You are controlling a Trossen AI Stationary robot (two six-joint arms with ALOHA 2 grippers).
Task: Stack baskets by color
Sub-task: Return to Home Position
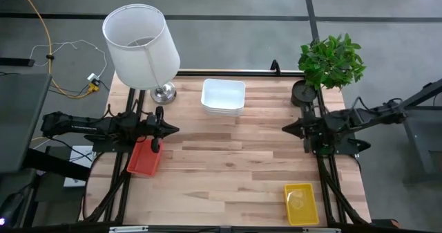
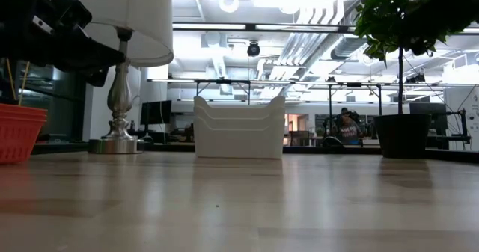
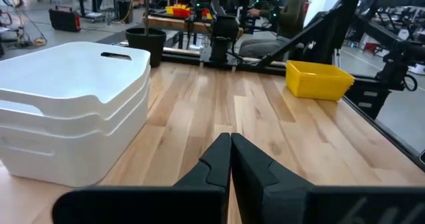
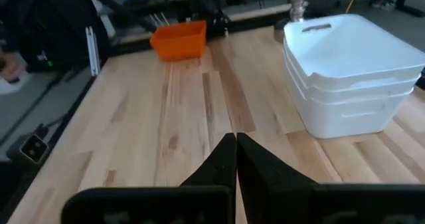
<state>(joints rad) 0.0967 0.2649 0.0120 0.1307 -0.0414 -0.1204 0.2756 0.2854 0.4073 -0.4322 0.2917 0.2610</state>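
Nested white baskets (image 1: 223, 97) stand as one stack at the far middle of the table, also in the low view (image 2: 239, 128). A red basket (image 1: 143, 158) rests on the table at the left, partly under my left arm. A yellow basket (image 1: 301, 202) sits near the front right edge. My left gripper (image 1: 174, 129) hovers shut at the table's left, pointing toward the right side (image 3: 230, 141). My right gripper (image 1: 286, 129) hovers shut at the table's right, pointing toward the left side (image 4: 235, 141). Neither holds anything.
A big white lampshade on a metal lamp (image 1: 141, 46) stands at the far left, beside the white stack. A potted plant (image 1: 330, 61) stands at the far right. Bare wood lies between the two grippers. People sit at desks beyond the table (image 2: 346, 126).
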